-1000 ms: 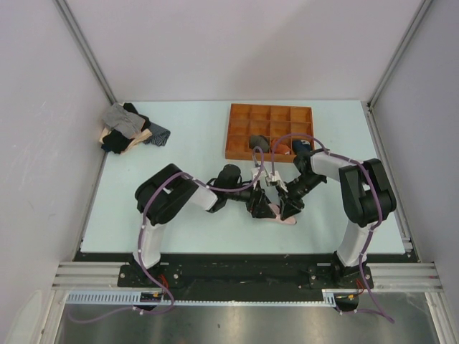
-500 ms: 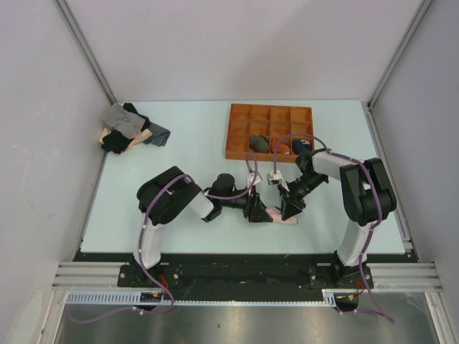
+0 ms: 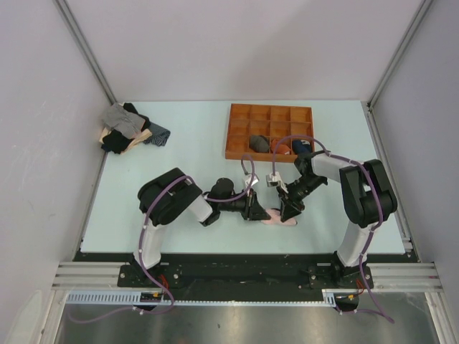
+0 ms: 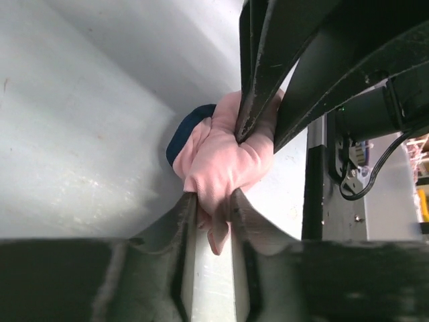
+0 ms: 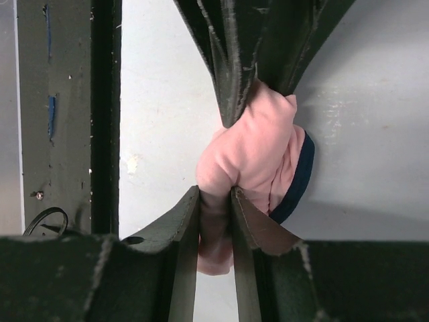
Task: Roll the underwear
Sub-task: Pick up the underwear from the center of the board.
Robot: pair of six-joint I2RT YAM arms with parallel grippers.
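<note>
Left claw (image 4: pixel 209 201) and right claw (image 5: pixel 216 201) each clamp the bunched underwear (image 4: pixel 224 157), edging mostly hidden.

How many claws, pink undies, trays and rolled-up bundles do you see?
Claws: 2 (left claw, right claw)
Pink underwear: 1
Orange tray: 1
Rolled bundles in tray: 3 (dark grey bundle, orange bundle, navy bundle)
Total: 7

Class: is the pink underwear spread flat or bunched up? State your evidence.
Bunched up: the underwear forms a compact wad, pinched by the left pincer and right pincer.
</note>
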